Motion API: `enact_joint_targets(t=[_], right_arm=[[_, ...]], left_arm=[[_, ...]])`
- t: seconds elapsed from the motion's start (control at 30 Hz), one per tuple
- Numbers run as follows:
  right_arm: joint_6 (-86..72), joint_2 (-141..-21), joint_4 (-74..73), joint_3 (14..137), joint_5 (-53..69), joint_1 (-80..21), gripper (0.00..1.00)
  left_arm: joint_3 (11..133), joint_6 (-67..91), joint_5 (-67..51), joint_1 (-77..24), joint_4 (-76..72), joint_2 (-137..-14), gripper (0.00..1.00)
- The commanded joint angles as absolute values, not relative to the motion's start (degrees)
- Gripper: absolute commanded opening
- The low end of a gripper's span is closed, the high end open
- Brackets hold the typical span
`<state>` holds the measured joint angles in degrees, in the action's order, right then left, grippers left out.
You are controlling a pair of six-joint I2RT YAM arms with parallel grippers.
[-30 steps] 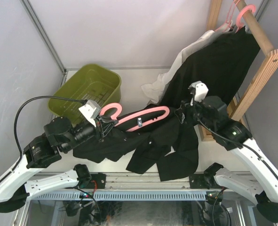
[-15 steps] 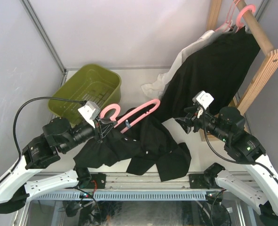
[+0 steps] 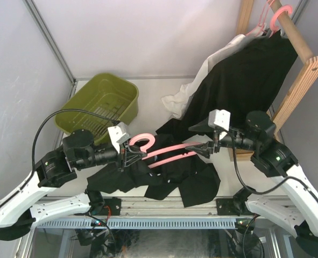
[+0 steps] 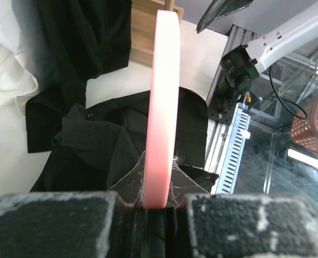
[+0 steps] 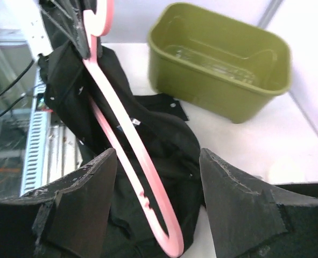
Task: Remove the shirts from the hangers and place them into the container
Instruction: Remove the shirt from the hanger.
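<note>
left gripper (image 3: 132, 156) clamping the pink hanger (image 3: 169, 151) near its hook, right gripper (image 3: 204, 147) gaping wide, gripping nothing, black shirt (image 3: 175, 173) lying underneath

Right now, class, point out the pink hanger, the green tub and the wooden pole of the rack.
pink hanger (image 4: 164, 107): left wrist view, on its bar seen edge-on.
green tub (image 5: 212, 91): right wrist view, on its outer side wall.
wooden pole (image 3: 297, 36): top external view, partway along its length.
</note>
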<state>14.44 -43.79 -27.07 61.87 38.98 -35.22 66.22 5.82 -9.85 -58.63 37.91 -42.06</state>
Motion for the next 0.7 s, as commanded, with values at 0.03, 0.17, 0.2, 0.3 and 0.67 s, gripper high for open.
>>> enact_joint_targets(t=[0.03, 0.17, 0.2, 0.3, 0.67], right_arm=[[19.8, -51.8, -35.2, 66.8, 43.3, -42.3, 0.63], [22.3, -55.2, -40.2, 67.1, 42.1, -46.8, 0.64], [22.2, -56.0, -40.9, 67.1, 42.4, -47.1, 0.64], [22.2, -57.0, -42.1, 67.1, 42.6, -47.5, 0.61], [15.4, -57.4, -36.2, 65.3, 40.0, -47.6, 0.0]], left_arm=[[70.8, 5.7, -16.7, -58.3, 34.8, -43.6, 0.0], [71.4, 5.7, -18.5, -58.4, 35.0, -44.5, 0.0], [71.4, 5.6, -18.7, -58.4, 35.1, -44.5, 0.0], [71.5, 5.5, -18.9, -58.3, 35.2, -44.5, 0.0], [72.3, 5.6, -13.1, -58.3, 36.4, -43.7, 0.0]])
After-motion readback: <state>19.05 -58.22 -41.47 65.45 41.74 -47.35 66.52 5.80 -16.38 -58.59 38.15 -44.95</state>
